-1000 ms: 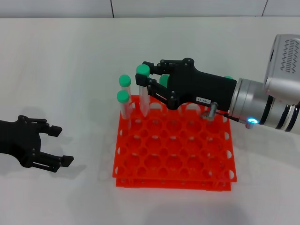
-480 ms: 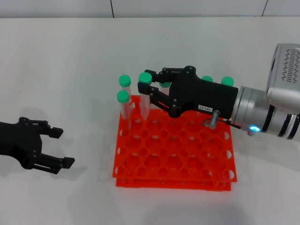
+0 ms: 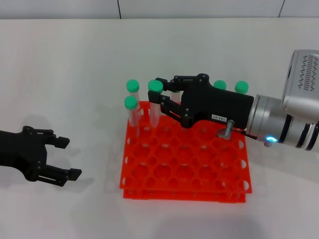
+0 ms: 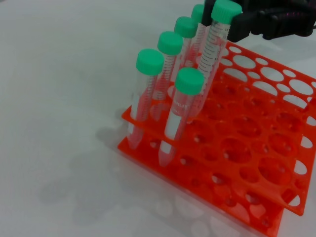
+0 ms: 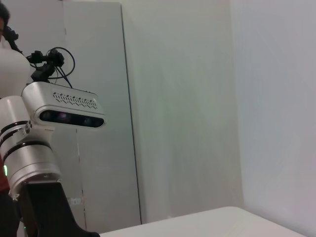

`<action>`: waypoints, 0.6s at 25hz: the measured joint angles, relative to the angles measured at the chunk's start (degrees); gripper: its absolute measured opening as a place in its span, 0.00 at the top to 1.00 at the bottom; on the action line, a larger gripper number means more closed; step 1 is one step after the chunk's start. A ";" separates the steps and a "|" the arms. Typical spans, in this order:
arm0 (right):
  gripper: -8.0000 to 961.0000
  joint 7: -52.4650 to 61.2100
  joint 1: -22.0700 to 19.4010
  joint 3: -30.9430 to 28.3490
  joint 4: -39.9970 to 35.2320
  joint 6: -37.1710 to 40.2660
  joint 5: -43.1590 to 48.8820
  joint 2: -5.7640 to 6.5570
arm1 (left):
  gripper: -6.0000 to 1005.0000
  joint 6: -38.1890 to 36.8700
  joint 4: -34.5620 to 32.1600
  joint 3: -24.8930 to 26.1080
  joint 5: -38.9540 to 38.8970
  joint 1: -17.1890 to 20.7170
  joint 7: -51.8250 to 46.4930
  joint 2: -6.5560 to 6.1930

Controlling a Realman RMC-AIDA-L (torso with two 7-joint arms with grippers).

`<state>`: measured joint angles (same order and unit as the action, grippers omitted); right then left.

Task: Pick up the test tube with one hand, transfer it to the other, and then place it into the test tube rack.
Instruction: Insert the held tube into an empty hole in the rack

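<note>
the right gripper (image 3: 160, 94) is over the far left part of the test tube rack (image 3: 185, 158), and its fingers are closed around the test tube (image 3: 155, 102) just below the green cap. the tube stands nearly upright and its lower end is already down in a hole of the top tier. in the left wrist view it leans a little, with the cap higher than the caps of the neighbours. i cannot be sure from these views if the tip has reached the lower tier, because the other tubes and the orange grid hide it.

two other capped tubes (image 3: 131, 102) stand just beside it on the left, and more capped ones (image 3: 231, 86) stand in the far row, partly hidden behind the gripper.

the left gripper (image 3: 59, 158) hangs above the white table (image 3: 75, 64), well apart from the rack on the left, with its fingers spread open and nothing between them.

the risk i see now is in the release. if the fingers open while the tube leans and is not fully seated, it may tip against the neighbour tubes or stay caught in the top tier only. the fingers are also very near the next caps, so opening or pulling back sideways could knock them or drag the light rack.
</note>
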<state>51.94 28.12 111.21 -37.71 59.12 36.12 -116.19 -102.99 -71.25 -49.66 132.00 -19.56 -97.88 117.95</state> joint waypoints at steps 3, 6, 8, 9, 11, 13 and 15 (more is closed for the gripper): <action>0.72 0.00 0.15 0.06 0.34 -0.04 0.00 0.00 | 0.11 0.02 0.18 0.00 0.00 -0.16 0.02 0.00; 0.72 0.00 0.39 0.20 0.70 -0.05 -0.32 0.00 | 0.11 0.07 0.21 0.00 0.00 -0.21 0.06 -0.01; 0.72 0.03 0.46 0.30 0.72 -0.05 -0.43 0.00 | 0.11 0.12 0.23 0.00 0.00 -0.26 0.10 0.00; 0.72 0.08 0.51 0.33 0.72 -0.06 -0.43 0.00 | 0.11 0.13 0.23 0.00 0.00 -0.26 0.11 -0.01; 0.72 0.19 0.63 0.35 0.72 -0.06 -0.45 0.00 | 0.11 0.15 0.24 0.00 0.00 -0.28 0.12 0.00; 0.72 0.20 0.68 0.35 0.74 -0.06 -0.46 0.00 | 0.11 0.16 0.24 0.00 0.01 -0.32 0.13 0.00; 0.72 0.14 0.68 0.35 0.78 -0.06 -0.48 0.00 | 0.11 0.17 0.23 0.00 0.00 -0.37 0.14 0.00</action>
<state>52.08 28.80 111.56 -36.93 59.06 35.65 -116.19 -102.82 -71.01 -49.66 132.01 -19.93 -97.75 117.95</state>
